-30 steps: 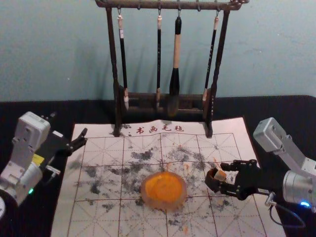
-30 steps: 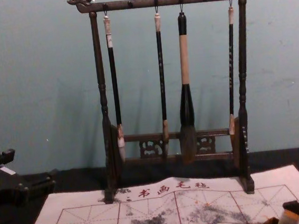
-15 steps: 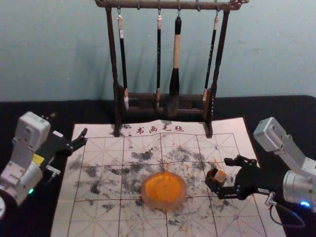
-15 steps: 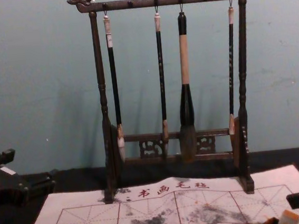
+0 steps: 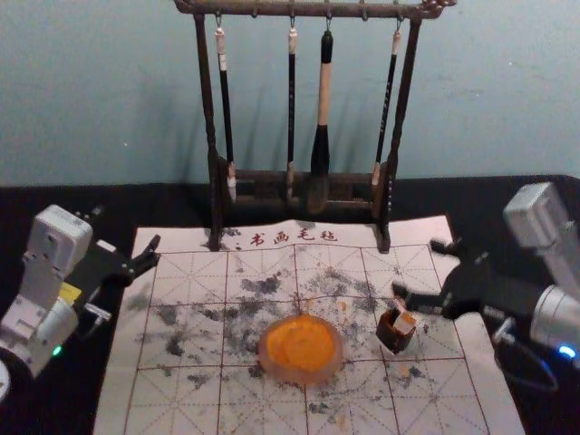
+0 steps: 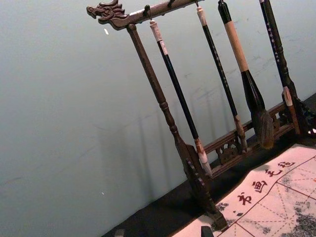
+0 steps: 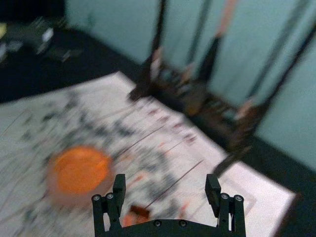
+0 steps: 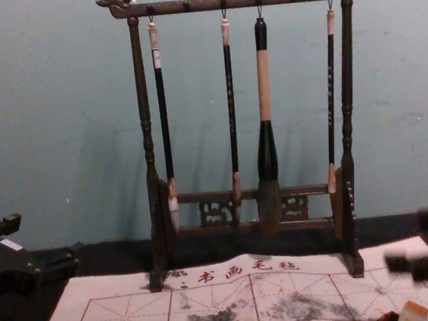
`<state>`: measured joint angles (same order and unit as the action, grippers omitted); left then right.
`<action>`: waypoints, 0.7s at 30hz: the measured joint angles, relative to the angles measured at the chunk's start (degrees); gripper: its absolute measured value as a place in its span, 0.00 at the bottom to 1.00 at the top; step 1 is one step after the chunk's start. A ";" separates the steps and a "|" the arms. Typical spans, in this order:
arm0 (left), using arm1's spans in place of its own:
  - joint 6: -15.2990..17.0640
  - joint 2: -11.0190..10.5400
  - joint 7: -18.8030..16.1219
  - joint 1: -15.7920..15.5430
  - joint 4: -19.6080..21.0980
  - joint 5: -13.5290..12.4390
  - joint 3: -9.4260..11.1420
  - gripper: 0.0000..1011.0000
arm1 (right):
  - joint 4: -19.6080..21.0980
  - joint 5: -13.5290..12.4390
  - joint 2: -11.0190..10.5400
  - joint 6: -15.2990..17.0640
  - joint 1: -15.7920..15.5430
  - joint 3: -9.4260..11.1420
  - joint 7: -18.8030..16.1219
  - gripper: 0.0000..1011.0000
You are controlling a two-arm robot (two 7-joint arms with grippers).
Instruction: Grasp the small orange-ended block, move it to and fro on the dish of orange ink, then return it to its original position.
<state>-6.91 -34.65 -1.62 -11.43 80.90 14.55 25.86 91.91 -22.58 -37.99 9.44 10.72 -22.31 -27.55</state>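
Right tool (image 5: 418,268): spread, holding nothing, near the small orange-ended block (image 5: 405,321), which leans at the square brown pot (image 5: 394,339). Left tool (image 5: 128,227): parked leftward, spread. Handling: probably light, stiff, ink-slick; you'd grip its pale sides.

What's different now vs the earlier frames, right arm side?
The right pincer has let go of the orange-ended block, lifted and backed off toward the robot's right, fingers wide apart. Unchanged: block in its dark holder, ink dish, brush rack, left pincer off the mat's left side.
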 joint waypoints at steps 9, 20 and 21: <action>0.00 0.00 0.00 0.00 0.00 0.00 0.00 0.99 | -0.03 3.42 5.17 -4.08 -4.67 6.31 14.57 0.99; 0.00 0.00 0.00 0.00 0.00 0.00 0.00 0.99 | -5.91 15.92 9.45 -9.78 -8.30 4.88 27.01 0.99; 0.00 0.00 0.00 0.00 0.00 -0.01 0.00 0.99 | -6.34 16.51 9.71 -10.01 -8.32 4.81 27.53 0.99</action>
<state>-6.91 -34.65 -1.62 -11.43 80.90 14.55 25.86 85.57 -6.08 -28.28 -0.56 2.40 -17.50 -0.02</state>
